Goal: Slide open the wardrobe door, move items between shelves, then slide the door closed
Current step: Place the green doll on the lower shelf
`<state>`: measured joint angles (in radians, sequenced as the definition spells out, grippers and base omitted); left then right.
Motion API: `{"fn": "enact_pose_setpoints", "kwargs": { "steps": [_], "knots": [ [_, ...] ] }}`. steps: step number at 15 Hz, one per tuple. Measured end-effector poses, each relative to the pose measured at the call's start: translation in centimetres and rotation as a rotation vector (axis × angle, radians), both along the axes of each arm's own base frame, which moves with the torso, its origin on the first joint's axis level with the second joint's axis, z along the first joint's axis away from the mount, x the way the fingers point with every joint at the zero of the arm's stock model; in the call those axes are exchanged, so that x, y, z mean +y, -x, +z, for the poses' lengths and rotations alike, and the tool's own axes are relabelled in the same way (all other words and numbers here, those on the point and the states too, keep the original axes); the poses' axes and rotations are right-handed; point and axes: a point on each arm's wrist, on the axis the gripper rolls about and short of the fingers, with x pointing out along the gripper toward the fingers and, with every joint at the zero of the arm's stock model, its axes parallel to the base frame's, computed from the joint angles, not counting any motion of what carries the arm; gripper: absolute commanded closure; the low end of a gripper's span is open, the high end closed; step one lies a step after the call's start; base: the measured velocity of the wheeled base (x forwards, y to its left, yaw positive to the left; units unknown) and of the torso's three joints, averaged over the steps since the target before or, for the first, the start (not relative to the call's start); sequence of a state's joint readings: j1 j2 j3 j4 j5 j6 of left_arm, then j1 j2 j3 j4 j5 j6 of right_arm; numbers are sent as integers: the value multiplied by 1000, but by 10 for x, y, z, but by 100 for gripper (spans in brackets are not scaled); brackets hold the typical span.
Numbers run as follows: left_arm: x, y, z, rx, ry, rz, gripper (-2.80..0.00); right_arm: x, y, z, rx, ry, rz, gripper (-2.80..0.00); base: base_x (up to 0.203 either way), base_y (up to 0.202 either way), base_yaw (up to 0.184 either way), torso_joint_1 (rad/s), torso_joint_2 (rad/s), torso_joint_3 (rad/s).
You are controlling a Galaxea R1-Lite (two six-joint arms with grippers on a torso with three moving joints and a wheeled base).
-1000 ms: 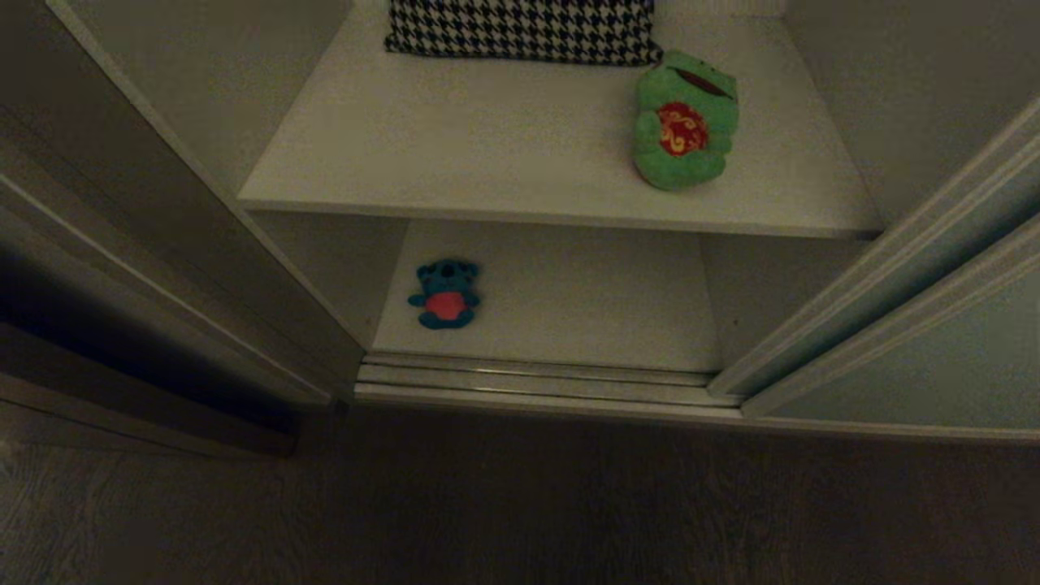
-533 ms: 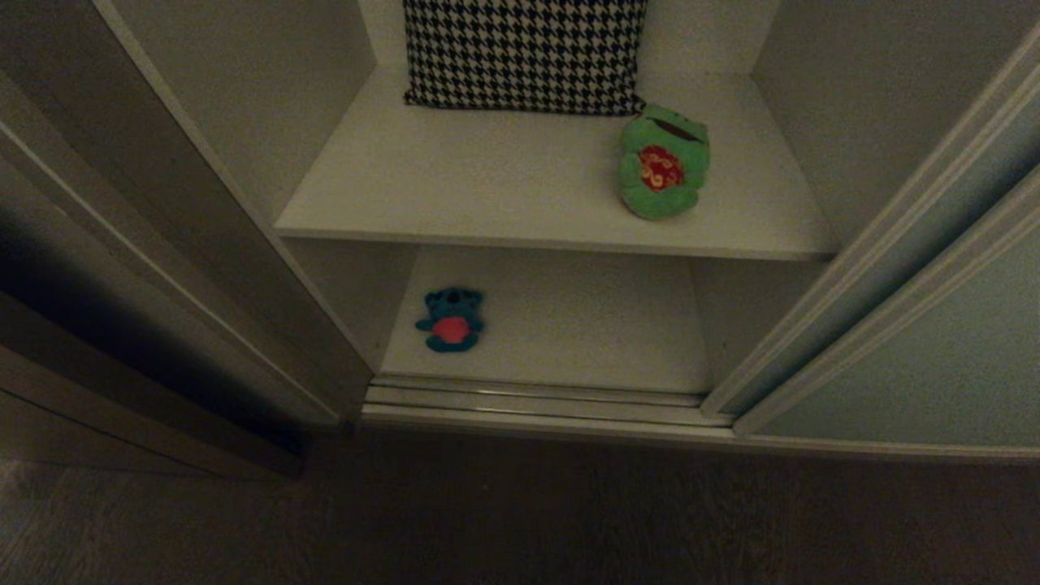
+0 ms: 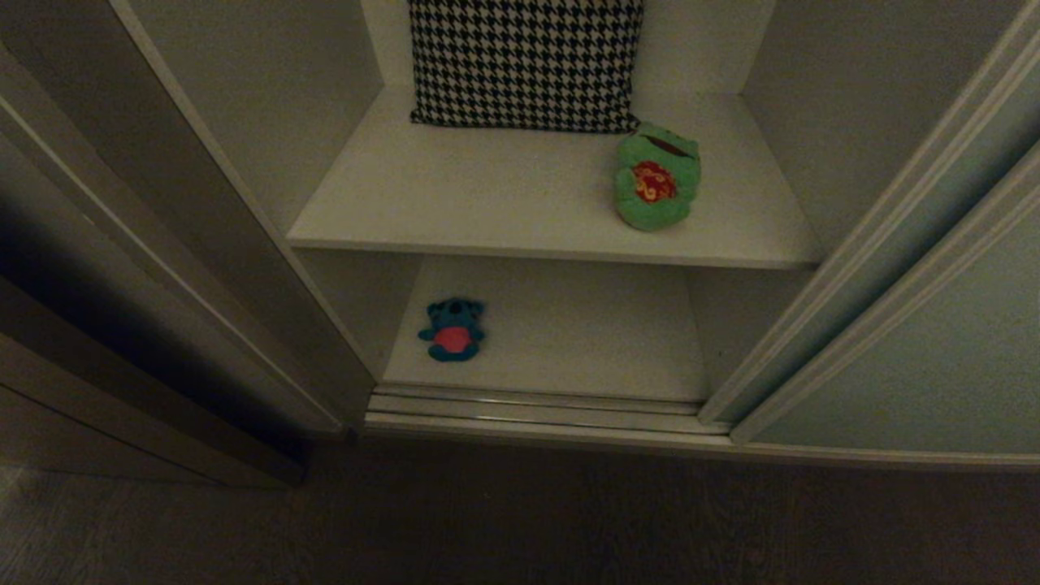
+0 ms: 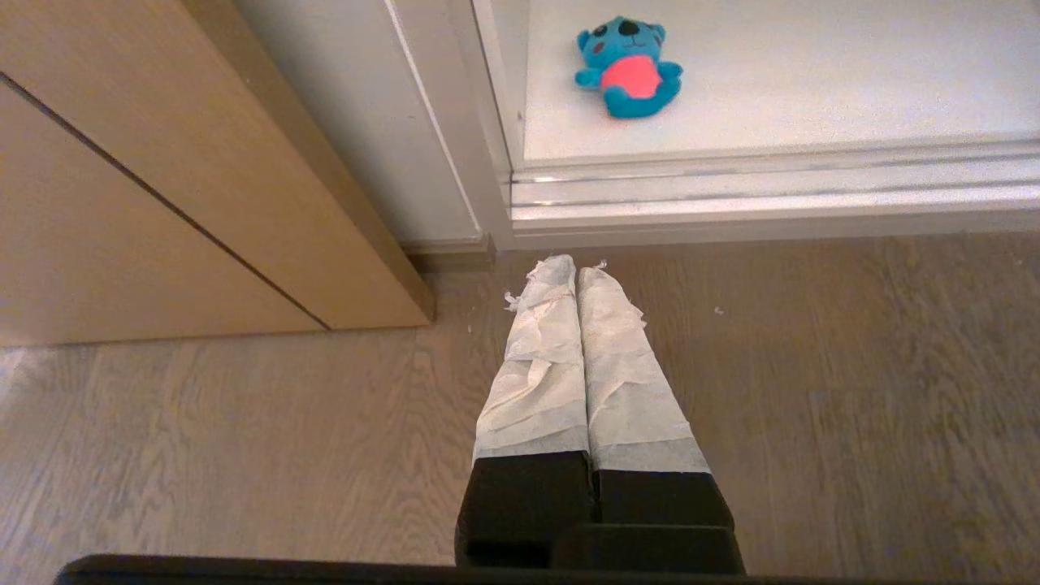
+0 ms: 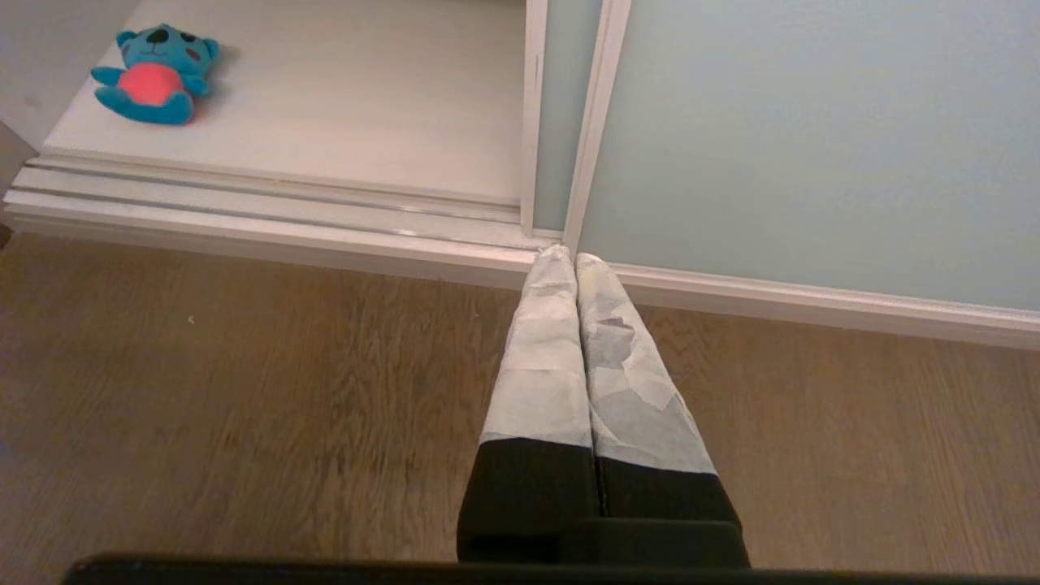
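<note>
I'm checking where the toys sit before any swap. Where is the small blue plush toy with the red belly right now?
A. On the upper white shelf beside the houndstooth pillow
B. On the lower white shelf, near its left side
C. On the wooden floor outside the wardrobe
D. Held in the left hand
B: the small blue plush toy with the red belly lies on the lower white shelf, near its left side, untouched.

Dim room: wood-grain floor (image 3: 520, 528), brown wooden side panel (image 4: 122, 203) at left.
</note>
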<state>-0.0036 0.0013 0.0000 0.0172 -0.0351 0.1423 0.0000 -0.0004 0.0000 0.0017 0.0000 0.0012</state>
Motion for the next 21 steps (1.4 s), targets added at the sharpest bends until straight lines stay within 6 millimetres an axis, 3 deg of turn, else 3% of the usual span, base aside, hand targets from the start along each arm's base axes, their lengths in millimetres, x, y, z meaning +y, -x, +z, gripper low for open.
{"fn": "enact_pose_setpoints", "kwargs": {
  "steps": [10,21],
  "knots": [
    [0,0,0,0,2,0,0,0,0,0,0,0,0,0,3,22,-3,1,2,2],
    [0,0,0,0,5,0,0,0,0,0,0,0,0,0,0,191,-3,2,3,3]
  ]
}}
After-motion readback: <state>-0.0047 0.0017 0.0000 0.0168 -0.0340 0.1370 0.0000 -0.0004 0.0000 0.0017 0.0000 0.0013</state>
